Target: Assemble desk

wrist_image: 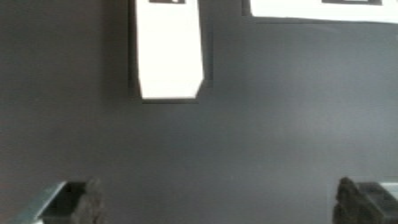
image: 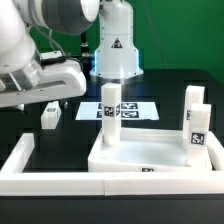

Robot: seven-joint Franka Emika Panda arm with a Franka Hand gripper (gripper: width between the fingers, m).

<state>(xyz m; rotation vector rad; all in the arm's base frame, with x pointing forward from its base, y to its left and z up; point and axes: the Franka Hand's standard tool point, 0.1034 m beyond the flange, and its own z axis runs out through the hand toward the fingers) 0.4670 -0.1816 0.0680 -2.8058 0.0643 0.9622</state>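
While the arm hangs at the exterior view's left, its gripper (wrist_image: 217,205) stands with fingers wide apart and nothing between them; only the two dark fingertips (wrist_image: 71,203) show in the wrist view, over bare black table (wrist_image: 231,140). Desk panel (image: 140,160) lies well apart from the gripper, toward the exterior view's right, against the low white border wall (image: 60,180). Three legs stand upright on the panel's corners: one at the far-left corner (image: 110,115), two close together at the right (image: 196,125). Fourth leg (image: 50,116) lies loose on the table just below the arm, nearer the gripper than anything else. Wrist view shows a long white block (wrist_image: 171,50) lying ahead of the fingers, apart from them, cut off at the frame edge; likely that loose leg, cannot confirm. A second white piece (wrist_image: 320,8) is mostly cropped, identity unclear. The marker board (image: 135,108) is partly hidden behind the far-left leg. Gripper's white hand is clearly visible in the exterior view. Open dark table lies between the loose leg and the panel.
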